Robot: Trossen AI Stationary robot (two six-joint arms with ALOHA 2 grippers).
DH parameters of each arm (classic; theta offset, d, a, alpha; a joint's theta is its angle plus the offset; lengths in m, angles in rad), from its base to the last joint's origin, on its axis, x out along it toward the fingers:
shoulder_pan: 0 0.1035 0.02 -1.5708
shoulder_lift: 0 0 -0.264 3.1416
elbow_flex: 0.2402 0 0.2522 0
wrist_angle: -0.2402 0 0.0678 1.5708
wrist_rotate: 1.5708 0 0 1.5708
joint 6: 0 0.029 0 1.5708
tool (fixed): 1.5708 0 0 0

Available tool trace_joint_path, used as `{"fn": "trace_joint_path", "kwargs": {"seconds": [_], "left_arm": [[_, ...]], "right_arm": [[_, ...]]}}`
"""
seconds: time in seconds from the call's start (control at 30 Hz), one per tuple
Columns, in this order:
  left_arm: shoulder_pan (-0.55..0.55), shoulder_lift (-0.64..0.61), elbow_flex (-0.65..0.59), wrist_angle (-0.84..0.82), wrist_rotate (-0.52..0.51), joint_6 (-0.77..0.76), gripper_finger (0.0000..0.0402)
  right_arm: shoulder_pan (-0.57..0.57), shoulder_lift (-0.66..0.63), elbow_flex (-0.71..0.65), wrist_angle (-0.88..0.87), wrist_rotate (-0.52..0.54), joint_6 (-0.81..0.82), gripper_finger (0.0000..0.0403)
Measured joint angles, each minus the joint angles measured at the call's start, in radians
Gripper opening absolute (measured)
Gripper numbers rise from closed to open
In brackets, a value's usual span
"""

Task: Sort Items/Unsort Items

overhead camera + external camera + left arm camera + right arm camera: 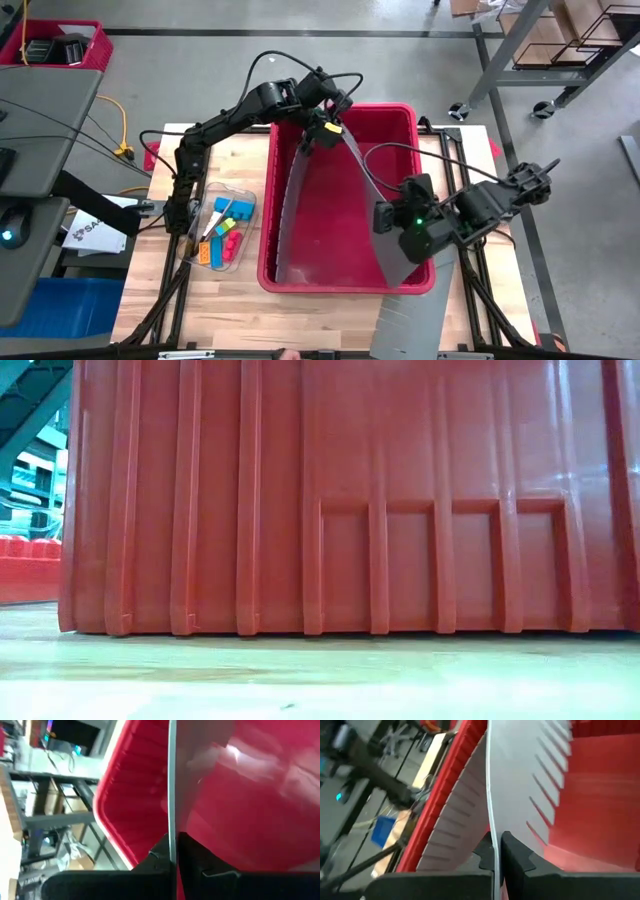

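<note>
The items, small blue, yellow, red, green and orange pieces, lie in a clear tray (222, 232) on the table left of the large red bin (400, 112). Two grey slotted divider panels stand on edge inside the bin. My left gripper (318, 138) is over the bin's far left part, shut on the far end of a panel (290, 215). My right gripper (386, 218) is over the bin's right part, shut on the wider panel (365, 190). The low view shows mostly the bin's wall (340, 500). My left gripper pinches the thin upper edge of a grey panel (172, 835) between its two fingers (192, 852), near the panel's far end. The panel stands on edge inside the bin. My right gripper pinches the upper edge of the wider slotted panel (492, 832) between its two fingers (515, 852), toward the panel's near end. The panel stands on edge and bows in a curve along the bin; its lower edge is hidden in the bin.
A third grey panel (405, 325) lies flat at the table's near edge, right of centre. Papers (95, 232) lie off the table's left side. The bin takes up most of the table's middle and right; bare wood shows near the front left.
</note>
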Motion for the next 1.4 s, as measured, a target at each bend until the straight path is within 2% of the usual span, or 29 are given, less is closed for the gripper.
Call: {"fn": "trace_joint_path", "kwargs": {"seconds": [0.23,0.4,0.63,0.83,1.0,1.2,1.4], "left_arm": [[0.006,0.0,0.004,0.031,-0.118,-0.039,0.0013],[0.002,0.0,0.004,0.054,-0.13,-0.276,0.0043],[0.002,0.0,0.004,0.065,0.008,-0.492,0.0111],[-0.002,-0.011,0.006,0.073,0.007,-0.766,0.0195],[-0.001,-0.06,0.006,0.103,0.016,-0.914,0.0247],[0.045,-0.138,0.006,0.136,0.119,-1.26,0.0257],[0.127,-0.153,0.006,0.167,0.169,-1.578,0.0255]], "right_arm": [[-0.002,0.002,-0.018,-0.005,0.081,0.066,0.0],[-0.002,0.002,-0.018,-0.005,0.088,0.07,0.0],[0.004,0.001,-0.018,-0.002,0.069,0.077,0.0001],[0.017,0.001,-0.018,-0.015,0.063,0.088,0.0002],[0.016,0.001,-0.016,-0.047,0.071,0.081,0.0002],[0.014,0.0,-0.015,-0.108,0.082,0.102,0.0002],[-0.012,0.028,-0.015,-0.11,0.063,0.02,0.0002]]}}
